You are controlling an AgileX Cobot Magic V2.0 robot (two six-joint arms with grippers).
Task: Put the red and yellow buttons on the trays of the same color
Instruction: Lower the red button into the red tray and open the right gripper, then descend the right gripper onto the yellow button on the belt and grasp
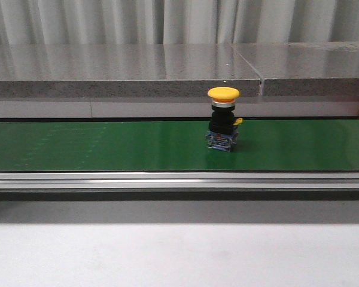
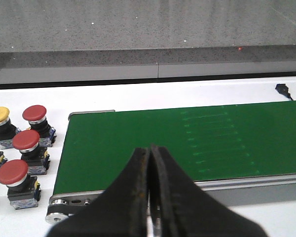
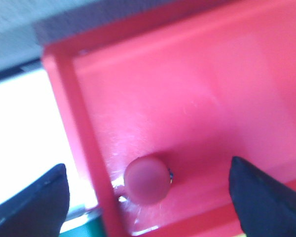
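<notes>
While nothing grips it, item one, at the belt's left end: left hand, closed and empty, beside spare buttons on the counter. Item two, belt middle: yellow button, upright and free; risk, it could ride past reach, or topple if pinched by its cap. Item three, right: right hand, wide, above a red button near the red tray's edge; risk, lowering could knock it.
</notes>
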